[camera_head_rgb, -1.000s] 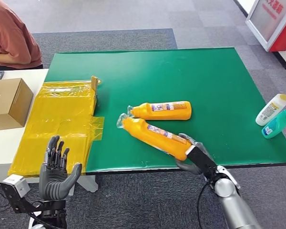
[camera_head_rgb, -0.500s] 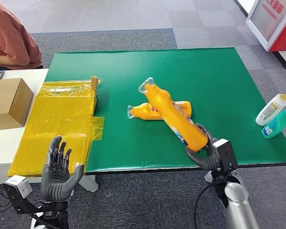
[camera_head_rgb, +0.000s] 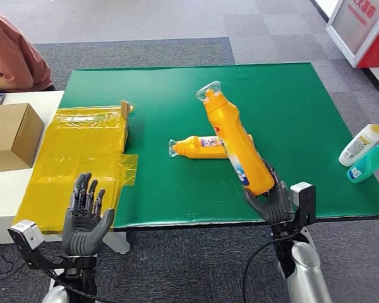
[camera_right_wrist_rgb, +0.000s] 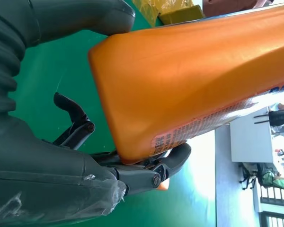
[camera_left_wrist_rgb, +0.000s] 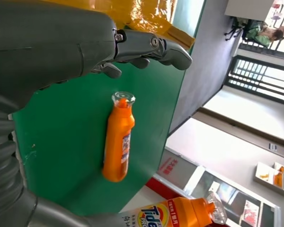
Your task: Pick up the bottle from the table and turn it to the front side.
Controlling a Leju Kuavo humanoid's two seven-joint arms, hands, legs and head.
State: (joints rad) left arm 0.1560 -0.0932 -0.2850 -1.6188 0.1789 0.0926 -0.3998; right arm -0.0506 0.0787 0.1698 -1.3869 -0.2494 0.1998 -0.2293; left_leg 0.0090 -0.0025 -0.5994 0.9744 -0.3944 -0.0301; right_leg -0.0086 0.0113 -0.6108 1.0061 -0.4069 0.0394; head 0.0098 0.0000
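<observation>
Nearest, at the green mat's (camera_head_rgb: pixel 297 113) front edge, the right hand (camera_head_rgb: pixel 271 201) gripped one orange bottle (camera_head_rgb: pixel 235 146) by its base, tilted clear for turning, the left hand (camera_head_rgb: pixel 85 214) spread empty beside, one second orange bottle (camera_head_rgb: pixel 197 146) lying mid-mat, two pale bottles (camera_head_rgb: pixel 364 153) right.

— What colours do you see on the bench (camera_head_rgb: pixel 297 113)?
— Green top; two orange bottles, the held bottle (camera_head_rgb: pixel 235 144) white-labelled. Yellow sheet (camera_head_rgb: pixel 78 158) at your left edge; white bottle (camera_head_rgb: pixel 360 144) and teal bottle (camera_head_rgb: pixel 369 164) right.
</observation>
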